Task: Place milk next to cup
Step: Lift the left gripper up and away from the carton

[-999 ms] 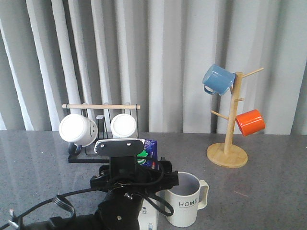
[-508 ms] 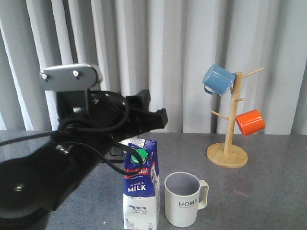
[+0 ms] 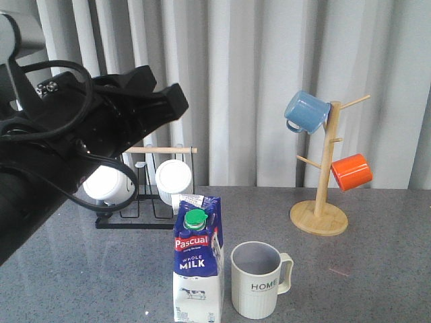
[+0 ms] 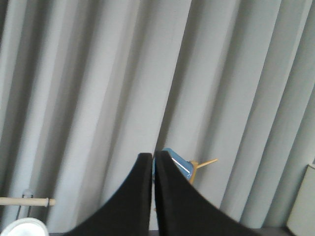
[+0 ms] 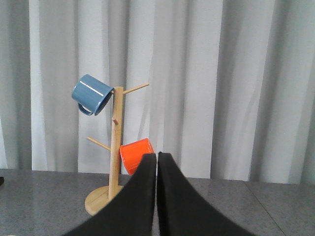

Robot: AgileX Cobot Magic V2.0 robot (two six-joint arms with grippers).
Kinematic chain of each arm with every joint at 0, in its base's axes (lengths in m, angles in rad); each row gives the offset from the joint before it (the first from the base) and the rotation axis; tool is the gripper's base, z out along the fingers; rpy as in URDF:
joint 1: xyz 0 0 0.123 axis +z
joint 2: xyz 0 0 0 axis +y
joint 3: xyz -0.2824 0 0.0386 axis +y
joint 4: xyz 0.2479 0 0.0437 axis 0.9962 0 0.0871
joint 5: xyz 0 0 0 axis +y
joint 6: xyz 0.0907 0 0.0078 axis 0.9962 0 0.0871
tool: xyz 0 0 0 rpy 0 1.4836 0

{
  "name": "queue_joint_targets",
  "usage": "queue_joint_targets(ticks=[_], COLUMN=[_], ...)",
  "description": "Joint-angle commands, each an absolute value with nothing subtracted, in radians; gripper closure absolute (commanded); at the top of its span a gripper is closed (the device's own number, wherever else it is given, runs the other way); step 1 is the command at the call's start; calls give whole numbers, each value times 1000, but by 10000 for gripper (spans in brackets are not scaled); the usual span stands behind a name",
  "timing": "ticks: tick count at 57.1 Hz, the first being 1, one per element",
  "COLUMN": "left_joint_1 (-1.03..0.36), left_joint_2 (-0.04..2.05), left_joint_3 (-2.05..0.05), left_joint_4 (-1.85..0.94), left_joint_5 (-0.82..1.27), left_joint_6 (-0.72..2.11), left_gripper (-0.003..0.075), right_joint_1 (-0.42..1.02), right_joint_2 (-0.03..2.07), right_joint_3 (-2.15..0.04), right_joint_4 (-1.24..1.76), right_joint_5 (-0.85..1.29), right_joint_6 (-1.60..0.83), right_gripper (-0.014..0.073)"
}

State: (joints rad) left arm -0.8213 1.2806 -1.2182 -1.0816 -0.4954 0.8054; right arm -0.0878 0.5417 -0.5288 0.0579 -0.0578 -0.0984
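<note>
Grey surface (image 3: 377,269) carries my milk (image 3: 198,266) upright just beside the cup (image 3: 258,279) — left claw (image 4: 153,158) and right claw (image 5: 157,157) both clenched, empty.

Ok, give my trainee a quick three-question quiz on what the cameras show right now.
1. True or false: the milk carton stands upright on the table.
2. Which colour is the mug hanging higher on the wooden mug tree? A) orange B) blue C) white
3. Fill in: the word printed on the cup beside the carton is ____.

Key:
1. True; it stands free, with the left gripper raised well clear of it and its jaws together.
2. B; the blue mug hangs above the orange mug.
3. HOME.
</note>
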Motion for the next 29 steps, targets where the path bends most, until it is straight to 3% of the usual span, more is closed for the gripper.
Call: queue_joint_targets(ticks=[1, 14, 29], left_joint_1=[-833, -833, -851], left_joint_2=[1250, 1242, 1235], left_joint_3=[-1275, -1345, -1341], left_joint_4=[-1024, -983, -922], left_joint_5=[-491, -85, 138], left_joint_6=[655, 572, 530], left_gripper=[728, 728, 727], right_joint_1=[-94, -94, -94], right_joint_2=[544, 544, 544], right_joint_3=[-558, -558, -558], right_joint_4=[49, 49, 49], right_joint_5=[-133, -133, -133], right_joint_6=[-100, -100, -100], right_gripper=[597, 597, 597])
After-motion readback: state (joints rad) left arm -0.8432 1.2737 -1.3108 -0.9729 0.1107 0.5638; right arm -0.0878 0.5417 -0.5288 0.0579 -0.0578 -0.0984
